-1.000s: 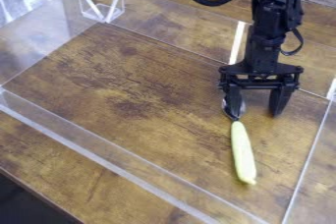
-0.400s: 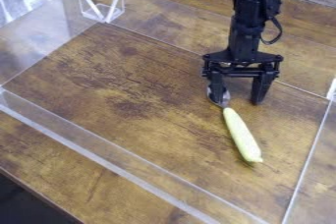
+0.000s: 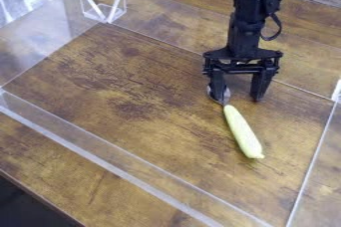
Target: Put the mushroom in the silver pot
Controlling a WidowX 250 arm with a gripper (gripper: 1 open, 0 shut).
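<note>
The end effector (image 3: 240, 96), jaws spread, has shifted left above the spoon.

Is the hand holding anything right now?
No: the hand stands open above the wood table, nothing between its fingers, and the yellow thing lies on the table just below it.

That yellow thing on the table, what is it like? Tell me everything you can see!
The yellow thing is long and thin, a spoon; its surface looks smooth, with a silver bowl at the top. It lies flat on the wooden table, slanting from upper left to lower right. The open end effector hangs just above its top end. Whether they touch cannot be told.
</note>
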